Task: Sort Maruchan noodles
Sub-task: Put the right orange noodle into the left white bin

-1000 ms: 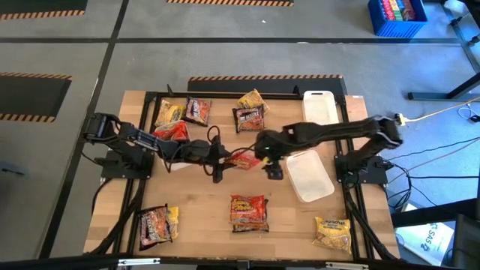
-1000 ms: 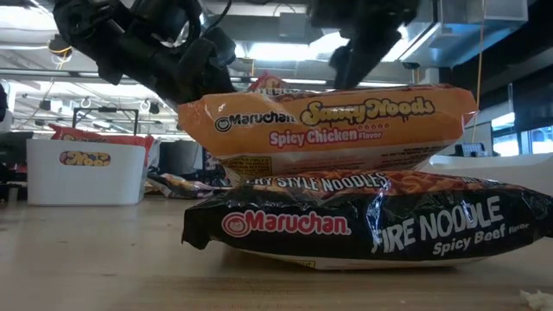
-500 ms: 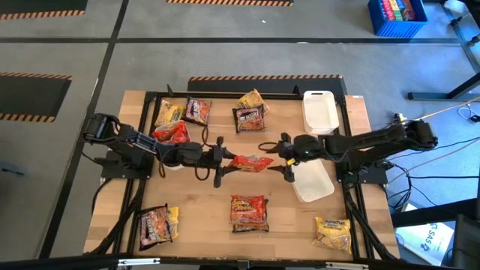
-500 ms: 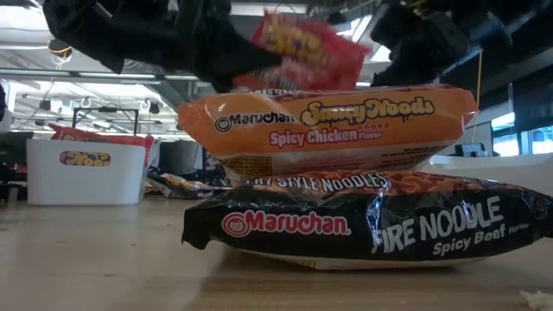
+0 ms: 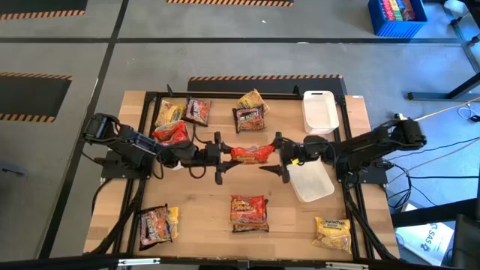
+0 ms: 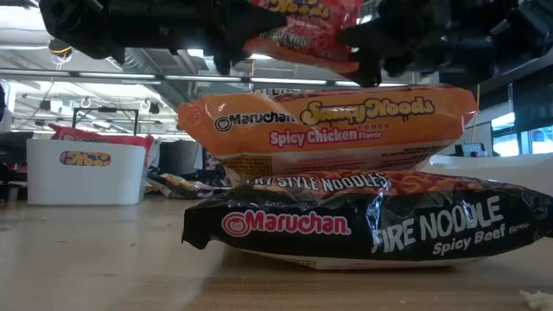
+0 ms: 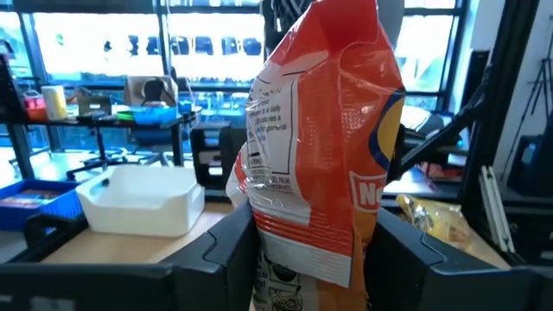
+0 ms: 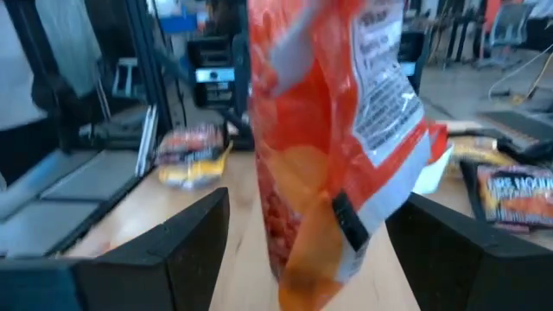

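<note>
**One red-orange packet held aloft between both arms**

One red-orange Maruchan packet (image 5: 251, 154) hangs in the air over the middle of the wooden table (image 5: 195, 217), and I take it as my landmark. The left gripper (image 5: 222, 157) sits at its left end, fingers pinching that edge; my left wrist camera shows the packet (image 7: 324, 138) standing tall between the two dark fingers (image 7: 229, 250). The right gripper (image 5: 277, 157) is at the packet's right end, fingers spread wide either side of it and, as far as I can judge, not yet gripping; in the right wrist camera the packet (image 8: 333, 147) fills the gap between those fingers (image 8: 186, 233).

Right of the packet lies a white tray (image 5: 309, 176), with a second white tray (image 5: 319, 107) behind it. A stack topped by a Spicy Chicken packet (image 5: 249, 211) lies in front of the landmark, and a dark brown packet (image 5: 249, 118) behind it. Other packets are scattered towards the corners.

This looks to me like a handover. My worry is timing: if the left fingers let go before the right ones close, the packet drops onto the bare wood. The crinkly film could also slip from a shallow pinch, or tear if both arms pull apart while gripping.
</note>
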{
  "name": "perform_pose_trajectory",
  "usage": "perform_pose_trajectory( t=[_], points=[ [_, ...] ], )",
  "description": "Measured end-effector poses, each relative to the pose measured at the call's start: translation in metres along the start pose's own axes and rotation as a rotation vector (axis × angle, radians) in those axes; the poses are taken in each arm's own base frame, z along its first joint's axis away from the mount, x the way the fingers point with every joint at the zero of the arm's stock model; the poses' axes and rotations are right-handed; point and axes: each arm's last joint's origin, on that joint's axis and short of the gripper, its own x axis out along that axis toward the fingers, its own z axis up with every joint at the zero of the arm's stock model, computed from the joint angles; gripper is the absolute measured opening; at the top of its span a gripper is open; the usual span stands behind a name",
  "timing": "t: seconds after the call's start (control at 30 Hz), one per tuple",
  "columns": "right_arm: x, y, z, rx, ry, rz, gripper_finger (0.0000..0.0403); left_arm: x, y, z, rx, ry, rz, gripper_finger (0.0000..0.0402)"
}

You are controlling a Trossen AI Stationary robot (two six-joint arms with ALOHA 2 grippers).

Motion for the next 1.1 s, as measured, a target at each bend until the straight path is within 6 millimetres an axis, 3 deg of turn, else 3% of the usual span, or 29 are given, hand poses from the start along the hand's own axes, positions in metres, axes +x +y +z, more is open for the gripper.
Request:
perform_pose_trajectory(
  t=[0.2, 0.57, 0.8, 1.1],
  points=[
    [0.009, -0.002, 0.005, -0.006, -0.085, -0.012, 0.0269, 0.0, -0.001, 0.002, -0.016, -0.02, -0.006, 0.016],
    [0.014, -0.002, 0.009, -0.049, -0.066, 0.004, 0.0121, -0.001, -0.001, 0.002, 0.01, -0.022, 0.002, 0.0165],
    [0.014, -0.001, 0.005, -0.044, -0.021, 0.012, 0.0129, -0.002, -0.001, 0.001, 0.03, 0.018, -0.024, 0.0217],
    [0.014, -0.003, -0.01, -0.026, 0.133, -0.041, 0.012, -0.026, 0.014, 0.034, -0.019, 0.153, 0.024, 0.0264]
  ],
)
